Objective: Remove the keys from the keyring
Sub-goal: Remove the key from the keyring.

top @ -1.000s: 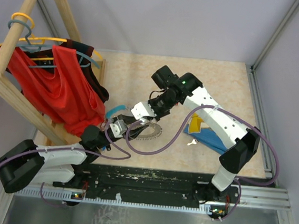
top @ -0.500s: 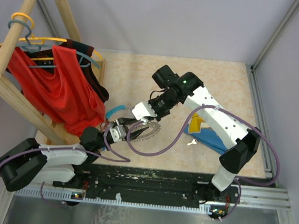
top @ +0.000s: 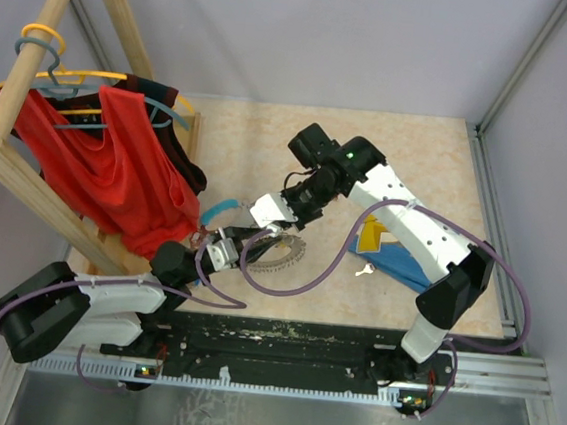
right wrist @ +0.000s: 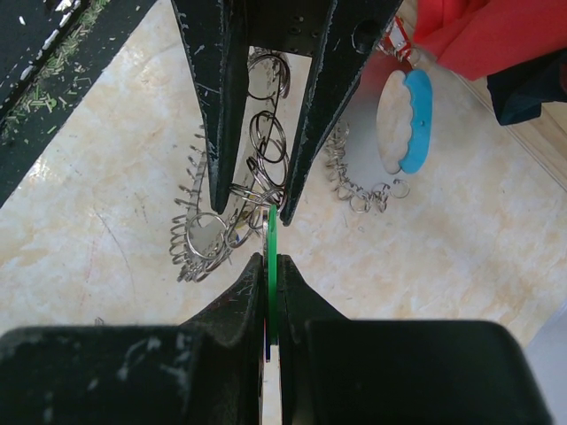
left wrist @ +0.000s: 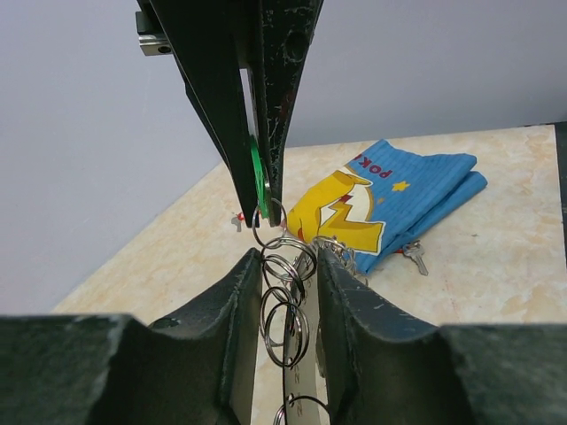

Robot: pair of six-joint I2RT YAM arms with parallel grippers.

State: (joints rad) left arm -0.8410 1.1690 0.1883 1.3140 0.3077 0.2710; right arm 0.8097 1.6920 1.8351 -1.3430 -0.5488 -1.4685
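The keyring [top: 284, 256], a grey band fringed with silver loops, hangs above the table's front middle. My left gripper [top: 244, 241] is closing around its loops. In the left wrist view the fingers [left wrist: 239, 301] are still partly open around the loops [left wrist: 285, 310]. My right gripper [top: 265, 226] comes down from the right, just above the left gripper. It is shut on a key's green tag [right wrist: 273, 266] that hangs on a loop of the keyring [right wrist: 199, 239]. The same tag [left wrist: 258, 181] shows in the right gripper [left wrist: 264, 212] from the left wrist. Another key lies by the blue and yellow pouch.
A blue and yellow pouch [top: 391, 248] lies to the right with a loose silver key [top: 363, 271] beside it. A wooden rack with red clothing [top: 107, 165] fills the left. A blue and white pad [right wrist: 403, 119] and a loose chain of rings [right wrist: 359, 190] lie near the rack.
My left gripper has closed further at the keyring. My right gripper has stayed shut on the green tag in the same place.
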